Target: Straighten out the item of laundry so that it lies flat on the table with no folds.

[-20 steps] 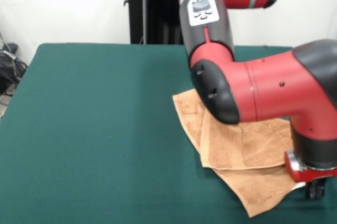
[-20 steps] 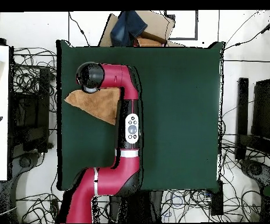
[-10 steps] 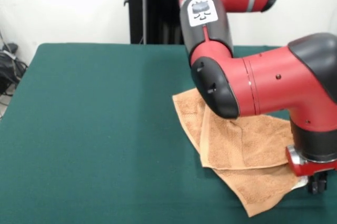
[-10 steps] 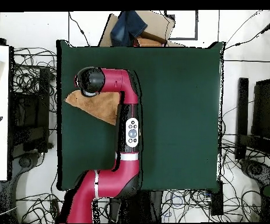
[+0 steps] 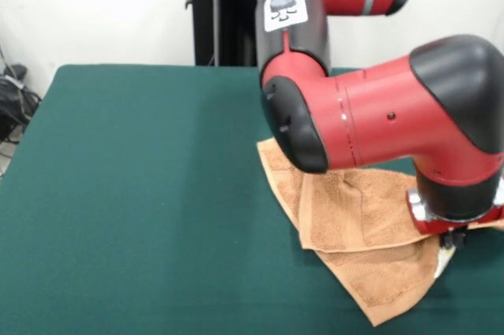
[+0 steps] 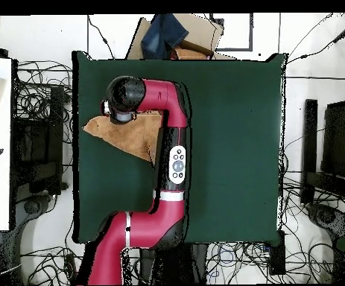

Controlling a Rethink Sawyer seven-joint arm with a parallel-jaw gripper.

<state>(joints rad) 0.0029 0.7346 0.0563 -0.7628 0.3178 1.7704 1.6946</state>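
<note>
Lying folded over itself near one desk [image 5: 142,193] edge, the towel [image 5: 358,225] looked soft and limp, best taken at a free corner; the pincer [image 5: 450,242] sat at its edge, grip unreadable.

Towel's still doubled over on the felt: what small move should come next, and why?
Probably draw the tool outward, away from the fold. The towel lies with one layer folded over another, and the tool sits at its edge by the white label. Whether it grips the cloth is unclear.

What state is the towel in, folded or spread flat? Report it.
Folded. In the front view the towel shows one layer lying over another, with an overlapping edge crossing it on the table.
</note>
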